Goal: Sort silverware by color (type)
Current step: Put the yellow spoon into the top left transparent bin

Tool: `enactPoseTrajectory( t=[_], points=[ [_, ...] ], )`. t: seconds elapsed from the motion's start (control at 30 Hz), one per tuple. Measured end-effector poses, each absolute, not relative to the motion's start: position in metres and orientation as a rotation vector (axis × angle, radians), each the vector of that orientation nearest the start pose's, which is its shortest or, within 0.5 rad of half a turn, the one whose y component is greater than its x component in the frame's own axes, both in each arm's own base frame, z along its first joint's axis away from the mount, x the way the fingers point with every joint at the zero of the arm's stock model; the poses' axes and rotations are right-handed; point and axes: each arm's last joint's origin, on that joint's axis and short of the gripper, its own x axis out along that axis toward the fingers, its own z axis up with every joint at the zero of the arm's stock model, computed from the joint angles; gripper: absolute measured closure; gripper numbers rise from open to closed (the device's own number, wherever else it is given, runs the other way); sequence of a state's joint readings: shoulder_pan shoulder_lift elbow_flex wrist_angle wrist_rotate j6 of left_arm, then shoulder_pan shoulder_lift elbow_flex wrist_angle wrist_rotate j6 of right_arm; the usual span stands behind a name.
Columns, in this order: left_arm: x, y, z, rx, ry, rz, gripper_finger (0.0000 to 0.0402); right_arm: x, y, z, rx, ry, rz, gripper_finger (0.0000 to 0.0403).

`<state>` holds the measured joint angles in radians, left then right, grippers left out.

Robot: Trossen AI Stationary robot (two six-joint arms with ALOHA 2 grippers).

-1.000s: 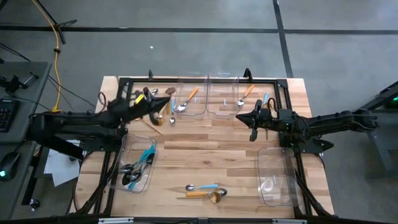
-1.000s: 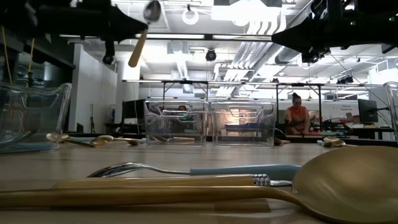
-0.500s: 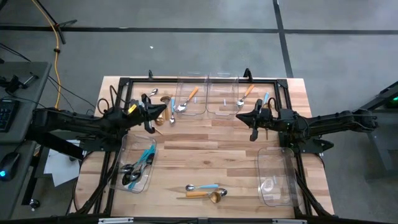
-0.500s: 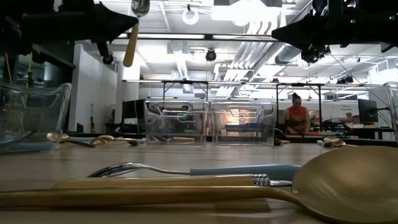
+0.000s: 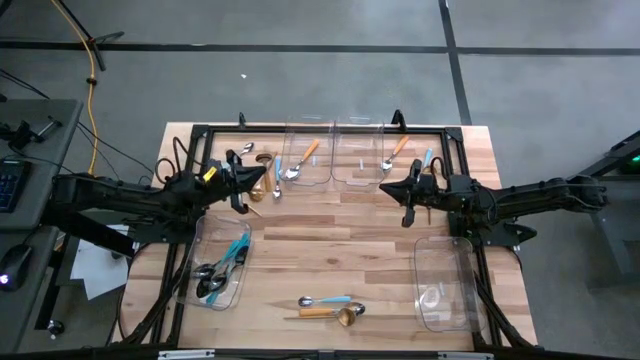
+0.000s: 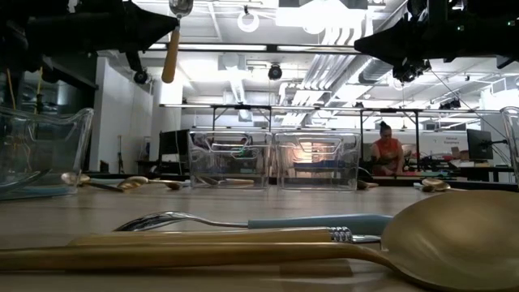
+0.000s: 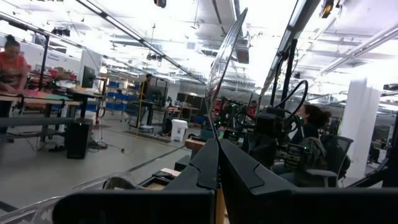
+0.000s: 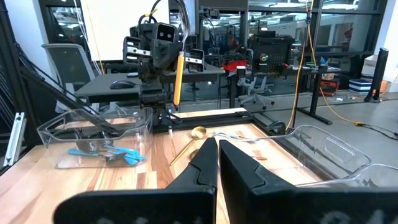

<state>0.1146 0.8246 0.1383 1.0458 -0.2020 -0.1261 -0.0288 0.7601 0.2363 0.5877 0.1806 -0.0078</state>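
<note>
Dark fingers of the left gripper (image 5: 243,181) are clenched on an orange-handled silver spoon (image 6: 173,42), handle hanging down, held aloft just beside the two clear plastic bins (image 5: 310,178) at the table's far edge. Near those bins' other side, the right gripper (image 5: 405,196) hovers with fingers closed on nothing. Blue-handled utensils (image 5: 222,268) lie in another clear bin, well apart from those bins.

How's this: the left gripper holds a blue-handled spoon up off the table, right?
No, the handle is orange, not blue. The low view shows the left gripper holding an orange-handled spoon up off the table.
</note>
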Motion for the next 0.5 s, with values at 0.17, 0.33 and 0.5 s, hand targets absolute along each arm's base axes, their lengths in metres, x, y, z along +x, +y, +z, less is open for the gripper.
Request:
enactPoseTrajectory(
  t=[0.17, 0.33, 0.5],
  points=[
    [0.1566, 0.0239, 0.2223, -0.14, -0.38, 0.29, 0.0402, 0.1666, -0.01, 0.221, -0.003, -0.063, -0.21, 0.0403],
    [0.1566, 0.0239, 0.2223, -0.14, -0.379, 0.29, 0.0402, 0.1666, -0.01, 0.221, 0.003, -0.064, -0.209, 0.0403],
    [0.1584, 0.0261, 0.2212, -0.151, -0.374, 0.358, 0.0402, 0.1666, -0.01, 0.2219, 0.005, -0.074, -0.209, 0.0403]
  ],
)
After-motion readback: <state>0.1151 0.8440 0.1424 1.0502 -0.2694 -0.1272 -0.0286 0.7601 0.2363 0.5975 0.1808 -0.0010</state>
